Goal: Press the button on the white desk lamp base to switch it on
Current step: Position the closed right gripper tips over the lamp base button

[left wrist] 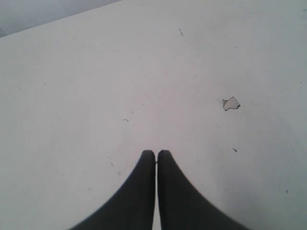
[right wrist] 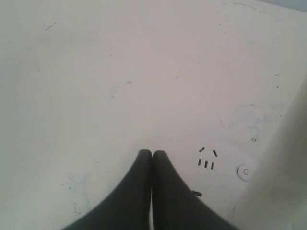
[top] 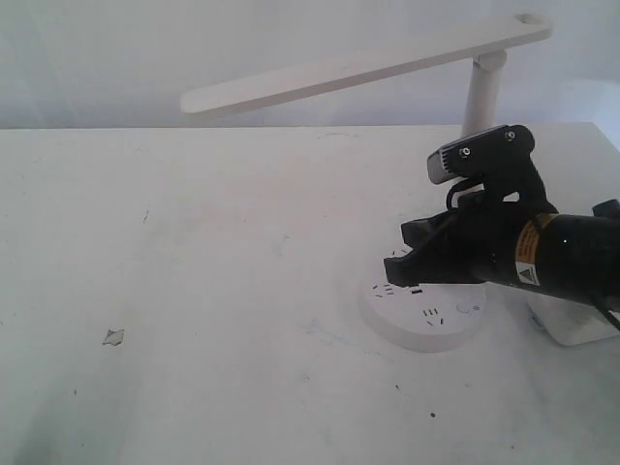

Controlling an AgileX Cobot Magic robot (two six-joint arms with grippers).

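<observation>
The white desk lamp stands at the right of the exterior view, with its long flat bar head (top: 363,66) reaching left from a slim pole (top: 480,95). Its round base (top: 426,326) lies on the white table. My right gripper (top: 398,272) is shut and empty, low over the base's left part. In the right wrist view the shut fingertips (right wrist: 152,154) are beside the socket holes (right wrist: 206,160), a short way from a small round power button (right wrist: 245,171). My left gripper (left wrist: 156,153) is shut and empty over bare table, outside the exterior view.
A white block (top: 579,327), partly hidden by my right arm, sits just right of the base. A small chip (top: 113,336) marks the table top at the left, and it shows as the chip (left wrist: 230,103) in the left wrist view. The table's back edge (top: 194,129) meets a pale wall.
</observation>
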